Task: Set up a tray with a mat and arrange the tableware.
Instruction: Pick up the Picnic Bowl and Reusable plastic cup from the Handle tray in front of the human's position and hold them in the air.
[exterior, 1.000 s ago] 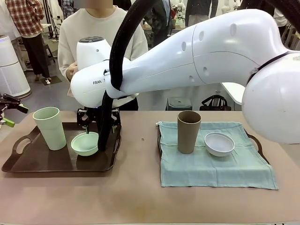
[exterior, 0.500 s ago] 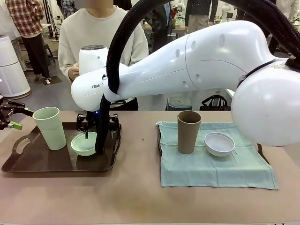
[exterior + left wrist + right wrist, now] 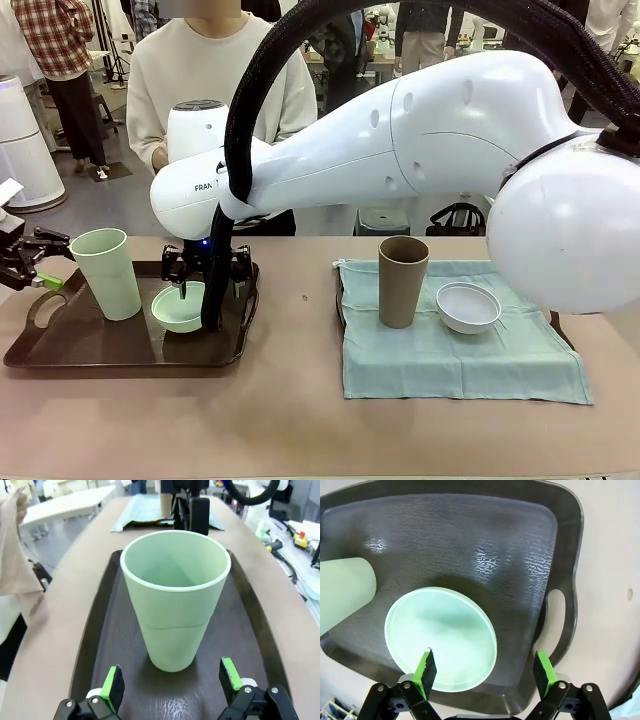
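Front view: tan cup (image 3: pixel 402 280), white bowl (image 3: pixel 468 305)

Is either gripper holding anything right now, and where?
Nothing is held: left gripper open facing the mint cup, right gripper open over the mint bowl.

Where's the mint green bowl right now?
Front view, robot's left: the mint green bowl sits in the dark tray, right of the mint cup, under the open right gripper.
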Controlling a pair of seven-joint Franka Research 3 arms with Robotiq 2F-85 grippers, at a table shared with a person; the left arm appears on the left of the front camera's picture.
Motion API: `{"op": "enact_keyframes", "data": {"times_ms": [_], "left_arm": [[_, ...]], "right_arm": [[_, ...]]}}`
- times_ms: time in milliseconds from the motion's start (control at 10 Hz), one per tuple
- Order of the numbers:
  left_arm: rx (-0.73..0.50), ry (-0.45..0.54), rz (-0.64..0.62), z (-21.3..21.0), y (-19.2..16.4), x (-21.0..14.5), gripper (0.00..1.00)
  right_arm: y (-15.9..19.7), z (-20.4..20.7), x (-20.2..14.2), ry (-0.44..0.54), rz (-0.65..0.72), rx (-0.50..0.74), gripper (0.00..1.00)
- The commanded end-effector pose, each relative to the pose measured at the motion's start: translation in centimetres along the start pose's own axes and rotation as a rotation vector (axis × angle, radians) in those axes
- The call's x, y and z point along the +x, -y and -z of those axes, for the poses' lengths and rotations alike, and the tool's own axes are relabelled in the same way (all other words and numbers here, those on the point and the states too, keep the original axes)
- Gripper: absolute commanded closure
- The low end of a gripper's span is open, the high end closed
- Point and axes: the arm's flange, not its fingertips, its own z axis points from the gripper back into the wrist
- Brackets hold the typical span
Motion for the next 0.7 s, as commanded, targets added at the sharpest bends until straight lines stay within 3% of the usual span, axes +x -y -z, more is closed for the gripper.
{"op": "enact_keyframes", "data": {"times_ms": [0, 600], "left_arm": [[-0.025, -0.049, 0.015, 1.3, 1.2, 0.2, 0.00], [0.003, 0.013, 0.094, 3.1, 1.5, 0.2, 0.00]], "right_arm": [[0.0, 0.1, 0.5, 0.001, -0.001, 0.020, 0.00], [0.1, 0.3, 0.4, 0.007, -0.005, 0.022, 0.00]]}}
